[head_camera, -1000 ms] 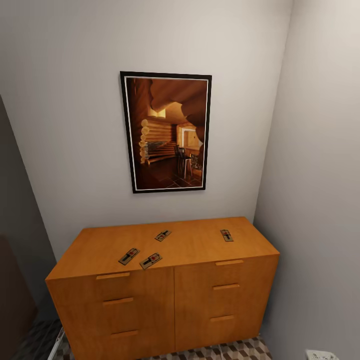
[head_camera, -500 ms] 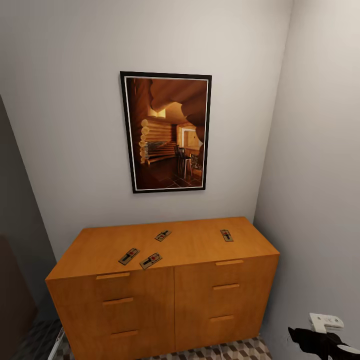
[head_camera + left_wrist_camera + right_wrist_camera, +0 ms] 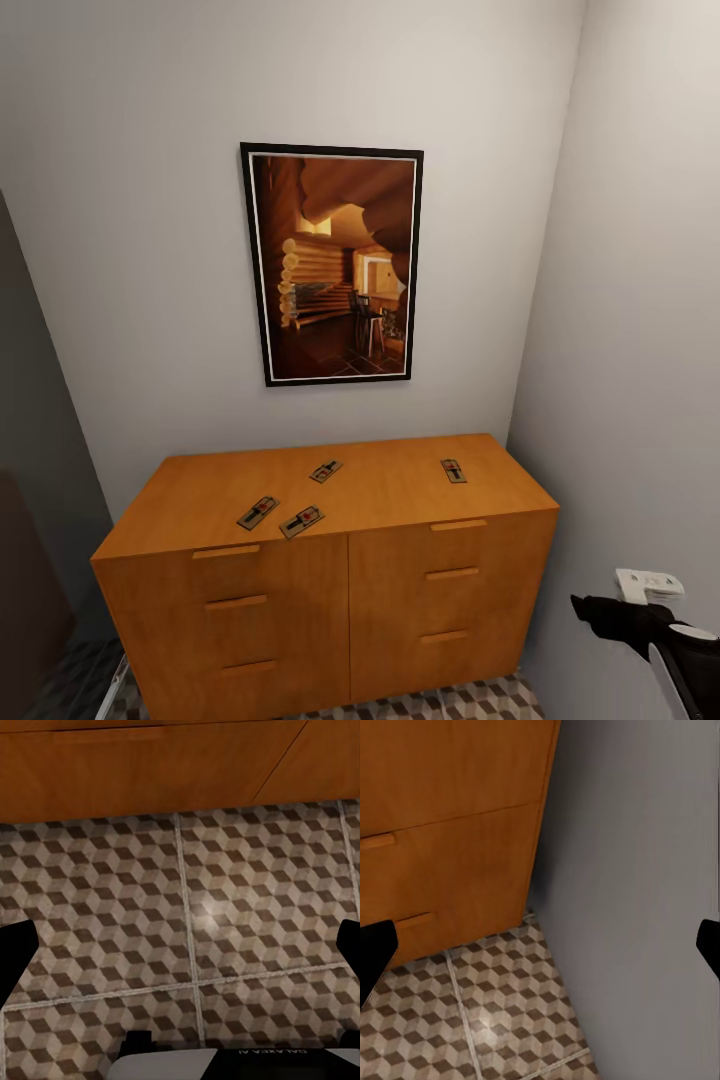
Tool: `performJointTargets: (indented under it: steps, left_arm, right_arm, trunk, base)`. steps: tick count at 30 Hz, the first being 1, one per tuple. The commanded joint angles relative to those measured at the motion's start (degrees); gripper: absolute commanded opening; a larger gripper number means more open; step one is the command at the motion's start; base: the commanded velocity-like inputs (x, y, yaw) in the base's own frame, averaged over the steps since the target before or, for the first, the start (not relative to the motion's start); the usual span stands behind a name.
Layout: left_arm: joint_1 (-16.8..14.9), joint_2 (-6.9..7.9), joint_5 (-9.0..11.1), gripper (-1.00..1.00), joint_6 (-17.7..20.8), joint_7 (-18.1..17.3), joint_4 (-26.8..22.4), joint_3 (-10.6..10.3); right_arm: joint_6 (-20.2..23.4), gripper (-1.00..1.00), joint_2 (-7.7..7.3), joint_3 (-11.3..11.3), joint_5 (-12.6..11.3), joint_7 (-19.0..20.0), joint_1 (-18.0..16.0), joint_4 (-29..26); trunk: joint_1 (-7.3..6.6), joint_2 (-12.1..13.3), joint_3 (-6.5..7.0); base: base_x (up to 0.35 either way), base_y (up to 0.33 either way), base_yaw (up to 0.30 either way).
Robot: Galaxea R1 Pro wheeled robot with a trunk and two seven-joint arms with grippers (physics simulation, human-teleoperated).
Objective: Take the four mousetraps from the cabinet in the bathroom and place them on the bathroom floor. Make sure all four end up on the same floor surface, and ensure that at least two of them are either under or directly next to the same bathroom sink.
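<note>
Four mousetraps [image 3: 302, 521] are seen lying on the flat top of the cabinet [image 3: 330, 580], three grouped toward its left half and one set apart near the right back edge. The right hand [image 3: 600, 610] is raised at the cabinet's right front corner, fingers spread and empty; the left hand [image 3: 180, 945] is held low over the floor [image 3: 187, 937], likewise spread and empty. Risk is judged to lie in the narrow gap beside the wall [image 3: 640, 350], where the right arm could be knocked, and in the thin, flat traps, which could be pushed along the top rather than gripped.
</note>
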Motion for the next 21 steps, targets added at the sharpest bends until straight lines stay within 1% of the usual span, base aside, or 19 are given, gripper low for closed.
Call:
performJointTargets:
  steps: [1,10,11,18,19,21]
  left_arm:
    - [-0.01,0.00,0.38,1.00,0.34,-0.03,-0.12,0.02]
    - [-0.01,-0.05,0.37,1.00,0.37,-0.03,-0.14,0.06]
    - [-0.01,-0.05,0.37,1.00,0.37,-0.03,-0.14,0.06]
    - [0.00,-0.06,0.43,1.00,0.35,-0.03,-0.14,0.08]
    - [0.00,-0.06,0.43,1.00,0.35,-0.03,-0.14,0.08]
    - [0.01,-0.04,0.44,1.00,0.35,-0.03,-0.13,0.09]
  right_arm:
    - [0.30,1.00,0.00,-0.07,0.04,0.31,-0.07,-0.07]
    - [4.00,1.00,0.04,-0.10,0.37,0.25,-6.49,-0.52]
    - [4.00,1.00,0.04,-0.10,0.37,0.25,-6.49,-0.52]
    - [6.85,1.00,0.18,0.20,0.36,0.24,-12.05,-0.58]
    - [6.85,1.00,0.18,0.20,0.36,0.24,-12.05,-0.58]
    - [7.64,1.00,0.32,0.28,0.31,0.24,-13.59,-0.57]
  trunk:
    - [0.02,-0.08,-0.09]
    - [0.02,-0.08,-0.09]
    - [0.02,-0.08,-0.09]
    - [0.02,-0.08,-0.09]
    - [0.02,-0.08,-0.09]
    - [0.02,-0.08,-0.09]
  base:
    - [0.000,0.000,0.000]
    - [0.000,0.000,0.000]
    - [0.000,0.000,0.000]
    - [0.000,0.000,0.000]
    - [0.000,0.000,0.000]
    - [0.000,0.000,0.000]
